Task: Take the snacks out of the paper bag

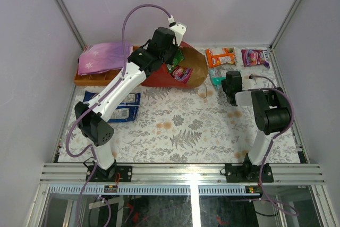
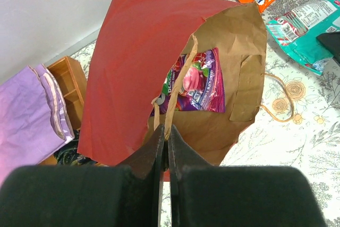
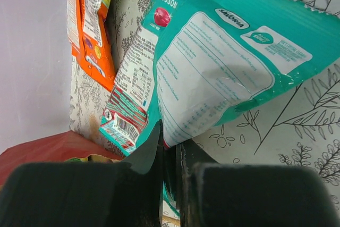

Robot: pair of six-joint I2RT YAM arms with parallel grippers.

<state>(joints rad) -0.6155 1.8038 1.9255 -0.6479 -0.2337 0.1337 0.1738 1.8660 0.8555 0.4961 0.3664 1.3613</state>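
Pinching the thin loop handle of the paper bag, our left tool has its jaws pressed together; the bag lies on its side at the far end of the worktop, mouth open, with a magenta packet inside; our right tool is clamped narrow on the edge of a teal packet, just right of the bag's mouth; an orange packet lies beside it; blue-and-white packets lie at the left.
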